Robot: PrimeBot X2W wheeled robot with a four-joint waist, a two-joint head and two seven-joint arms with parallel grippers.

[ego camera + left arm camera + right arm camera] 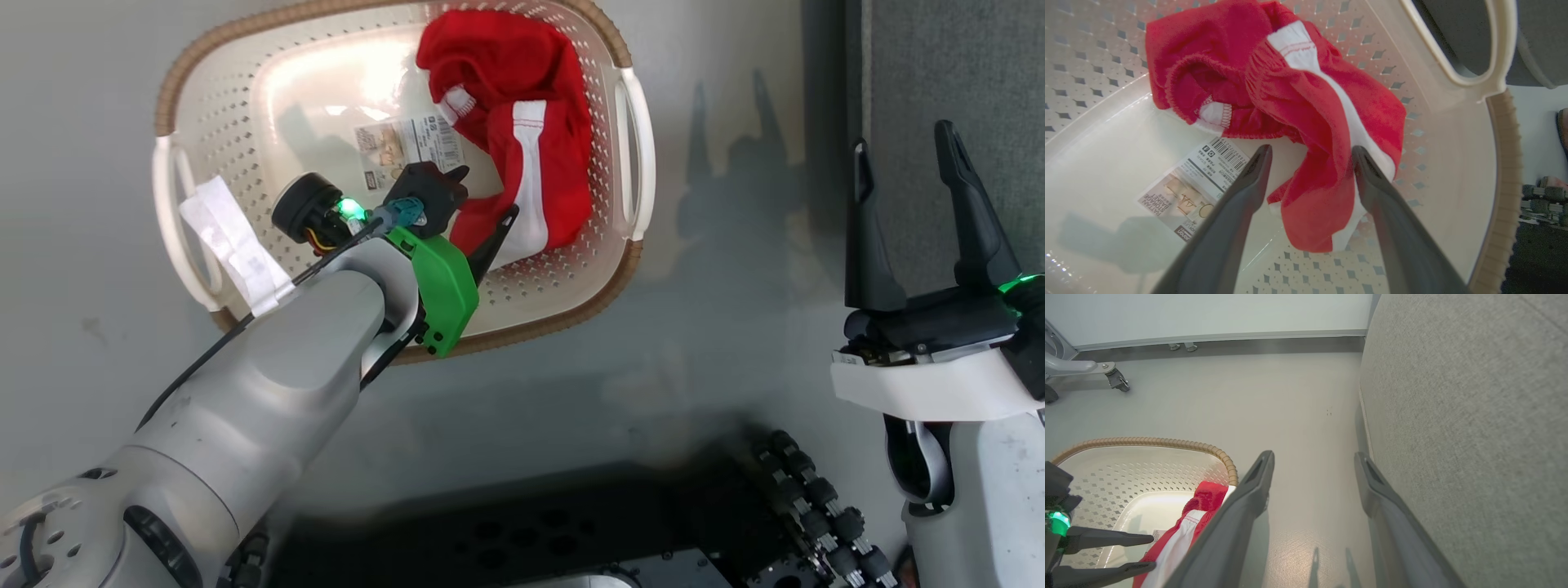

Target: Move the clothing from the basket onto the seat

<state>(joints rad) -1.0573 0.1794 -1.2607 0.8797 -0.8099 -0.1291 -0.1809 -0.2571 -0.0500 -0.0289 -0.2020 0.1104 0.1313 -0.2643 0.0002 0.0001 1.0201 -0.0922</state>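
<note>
The clothing (522,122), red with a white stripe, lies bunched in the right half of the cream basket (188,73) on the floor. My left gripper (482,204) reaches down inside the basket and stands open. In the left wrist view its fingers (1311,150) straddle a hanging fold of the clothing (1298,94) inside the basket. My right gripper (902,155) is open and empty, right of the basket, beside the grey seat (955,65). The right wrist view shows the right gripper (1314,456), the seat (1474,416), the basket's rim (1147,441), the clothing (1204,498) and the left gripper (1152,552).
A paper label (1196,188) is stuck to the basket's bottom, and a white slip (233,241) is fixed to my left arm. A strip of grey floor (1298,408) separates basket and seat. A wheeled leg (1114,377) stands by the far wall. My dark base (816,506) sits below.
</note>
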